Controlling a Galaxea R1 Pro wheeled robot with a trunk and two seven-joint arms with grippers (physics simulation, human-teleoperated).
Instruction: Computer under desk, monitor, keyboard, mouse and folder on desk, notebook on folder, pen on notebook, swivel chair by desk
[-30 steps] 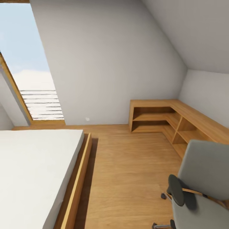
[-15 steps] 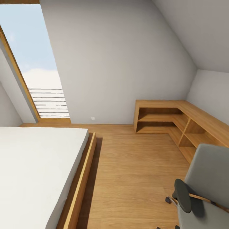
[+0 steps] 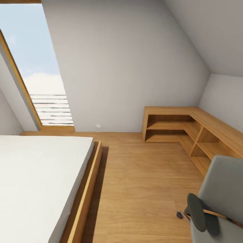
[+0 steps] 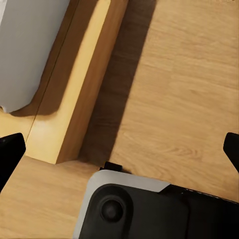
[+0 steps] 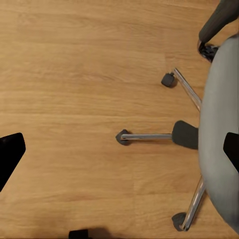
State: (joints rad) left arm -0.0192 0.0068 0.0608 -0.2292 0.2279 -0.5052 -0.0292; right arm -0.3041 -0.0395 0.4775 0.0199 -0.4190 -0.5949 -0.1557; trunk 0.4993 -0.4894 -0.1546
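Observation:
The swivel chair (image 3: 221, 189), grey padded with a black armrest (image 3: 197, 216), stands at the lower right of the head view on the wooden floor. The right wrist view looks down on its grey padding (image 5: 219, 129), chrome star base (image 5: 149, 136) and castors. My right gripper (image 5: 120, 152) is open above the floor beside the chair's base, holding nothing. My left gripper (image 4: 120, 152) is open over the floor near the bed frame's corner (image 4: 74, 124), also holding nothing. The desk, computer, monitor, keyboard, mouse, folder, notebook and pen are out of view.
A bed with a white mattress (image 3: 33, 182) and wooden frame (image 3: 86, 195) takes up the left. A low wooden corner shelf (image 3: 182, 126) runs along the far and right walls. A slanted window (image 3: 37, 74) is at the back left. Open floor (image 3: 141, 182) lies between bed and chair.
The head camera has turned, so the whole picture shifted to the right and the chair slid toward the lower right corner. Nothing in the room itself has moved.

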